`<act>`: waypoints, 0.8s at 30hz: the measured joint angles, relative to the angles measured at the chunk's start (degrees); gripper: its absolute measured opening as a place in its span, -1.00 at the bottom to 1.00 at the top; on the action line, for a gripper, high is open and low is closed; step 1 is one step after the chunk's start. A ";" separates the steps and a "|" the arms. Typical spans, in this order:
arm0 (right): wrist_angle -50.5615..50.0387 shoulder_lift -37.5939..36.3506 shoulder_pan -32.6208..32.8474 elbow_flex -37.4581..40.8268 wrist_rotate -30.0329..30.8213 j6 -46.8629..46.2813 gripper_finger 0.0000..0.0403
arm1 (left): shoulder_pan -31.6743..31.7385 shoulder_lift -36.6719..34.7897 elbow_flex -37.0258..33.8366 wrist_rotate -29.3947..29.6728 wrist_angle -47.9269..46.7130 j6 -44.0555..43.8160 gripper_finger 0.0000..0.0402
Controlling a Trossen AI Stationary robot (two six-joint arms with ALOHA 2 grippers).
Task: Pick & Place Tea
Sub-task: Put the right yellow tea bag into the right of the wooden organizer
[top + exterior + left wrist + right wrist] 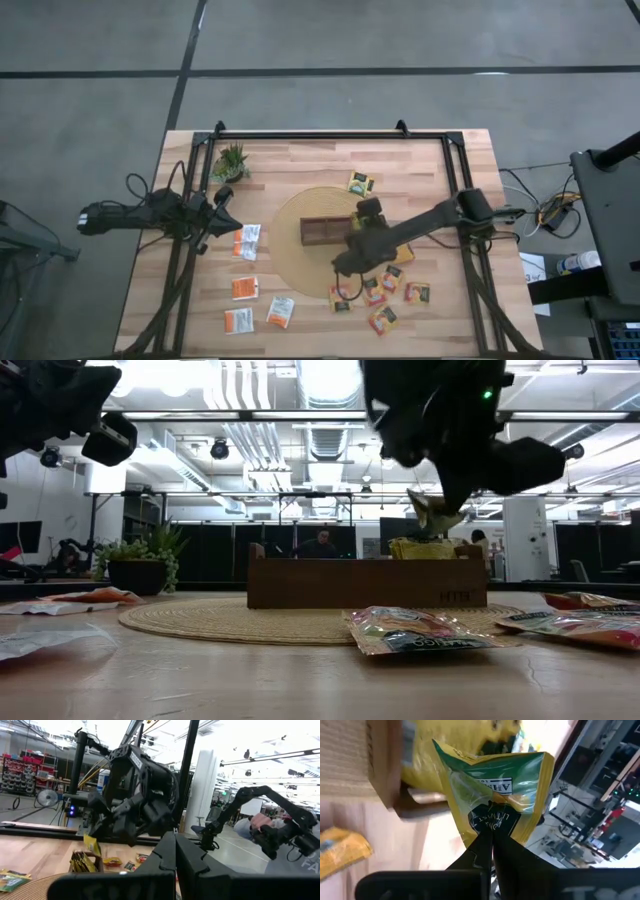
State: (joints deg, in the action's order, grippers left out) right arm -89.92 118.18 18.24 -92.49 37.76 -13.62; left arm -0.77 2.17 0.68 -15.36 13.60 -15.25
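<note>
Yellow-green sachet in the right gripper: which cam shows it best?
Right wrist view: the yellow-green sachet fills the frame, pinched by the shut right gripper. Low view shows it small, dangling above the tray. Left wrist view catches it as a yellow sliver. In the high view the arm hides it.

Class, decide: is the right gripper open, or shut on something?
Shut on a yellow-green sachet: the right gripper pinches its lower edge above the tray.
</note>
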 joint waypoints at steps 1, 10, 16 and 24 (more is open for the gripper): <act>0.01 0.66 0.04 -0.18 -0.03 0.46 -0.96 | 0.01 0.01 0.01 -0.02 0.00 0.01 -1.00; -0.09 4.60 0.13 -1.71 -0.04 6.85 -0.96 | 0.00 0.00 0.00 -0.02 0.02 0.01 -1.00; -0.10 3.98 0.13 -1.20 -0.05 9.59 -0.96 | -0.01 0.00 0.01 0.00 0.03 0.02 -1.00; -0.14 3.31 0.13 -1.14 -0.07 11.63 -0.96 | 0.01 0.00 0.01 -0.01 0.01 0.00 -1.00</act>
State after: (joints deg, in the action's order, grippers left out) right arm -90.06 121.49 18.37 -93.62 37.69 -1.99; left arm -0.76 2.17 0.69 -15.37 13.61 -15.25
